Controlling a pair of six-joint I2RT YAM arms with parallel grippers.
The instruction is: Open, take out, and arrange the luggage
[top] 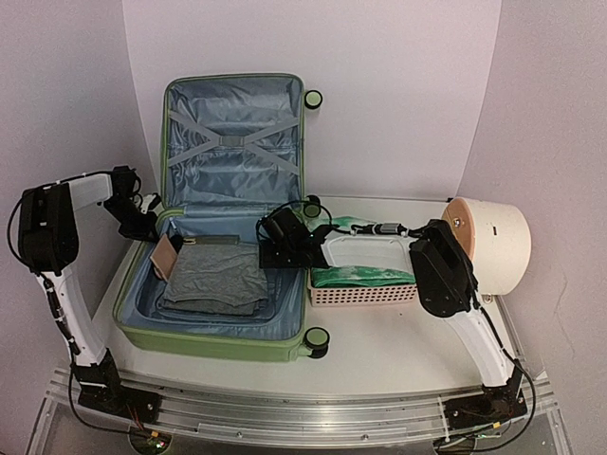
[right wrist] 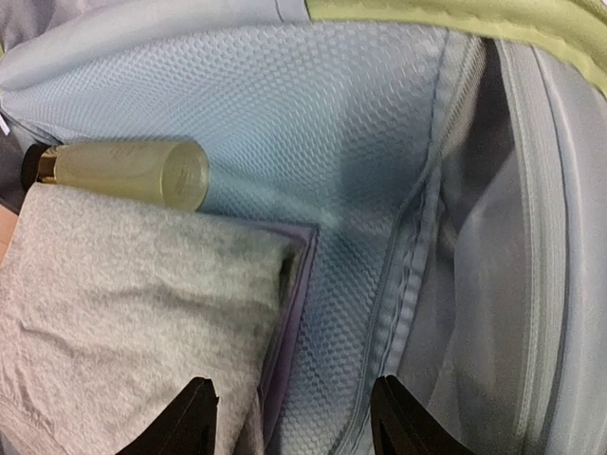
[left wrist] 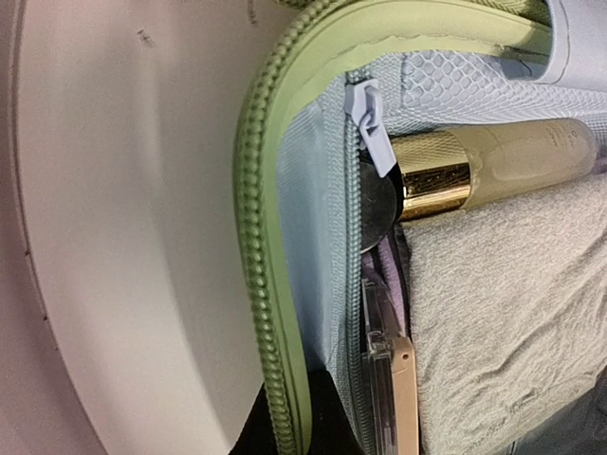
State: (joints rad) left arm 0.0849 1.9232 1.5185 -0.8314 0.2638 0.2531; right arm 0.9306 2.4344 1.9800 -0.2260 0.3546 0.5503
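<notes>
Noting luggage (top: 237, 190) lid-up at upper left, for access. Reading left gripper (top: 149, 229) as clamped shut at its rim corner, grasp unclear. Reading right gripper (right wrist: 294, 419) as parted and empty over grey garment (right wrist: 114, 313), ready to lift.

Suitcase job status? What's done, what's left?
Done: the suitcase is open, its lid standing upright. In hand: the right gripper, open, hovers over the folded grey clothes inside; the left gripper is shut at the rear-left corner. Left: the clothes, a bottle and a flat tan item are not yet taken out or arranged.
</notes>
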